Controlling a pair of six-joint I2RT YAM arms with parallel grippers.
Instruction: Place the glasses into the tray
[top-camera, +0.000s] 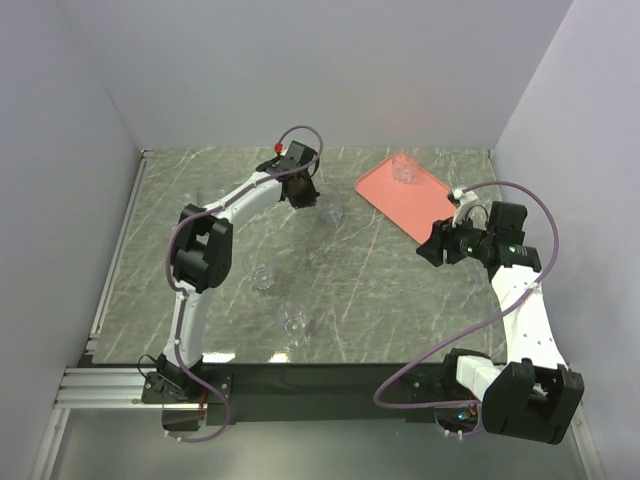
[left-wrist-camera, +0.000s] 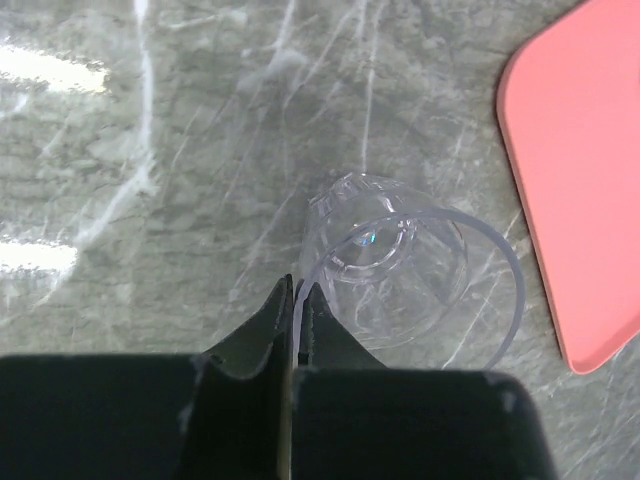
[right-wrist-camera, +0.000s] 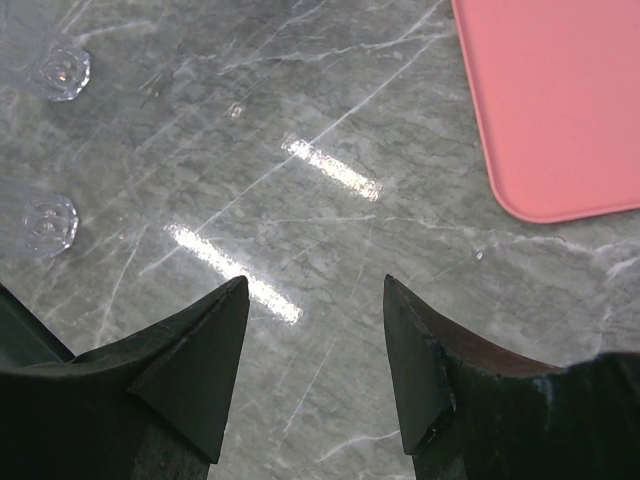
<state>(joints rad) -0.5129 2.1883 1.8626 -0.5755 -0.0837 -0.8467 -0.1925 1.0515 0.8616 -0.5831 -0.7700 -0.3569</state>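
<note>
Now the left gripper (left-wrist-camera: 296, 290) is pinching the rim of one glass (left-wrist-camera: 390, 270) at the far middle of the table (top-camera: 380, 290). The tray (top-camera: 400, 200) is lying just to its right. The right gripper (right-wrist-camera: 315, 285) is hanging open and empty beside the tray's near edge.

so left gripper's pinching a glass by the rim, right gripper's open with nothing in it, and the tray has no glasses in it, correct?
Not the tray part. The tray has one glass in it, at its far end; the top external view shows it. The rest holds: the left gripper is shut on the rim of another glass, and the right gripper is open with nothing in it.
</note>
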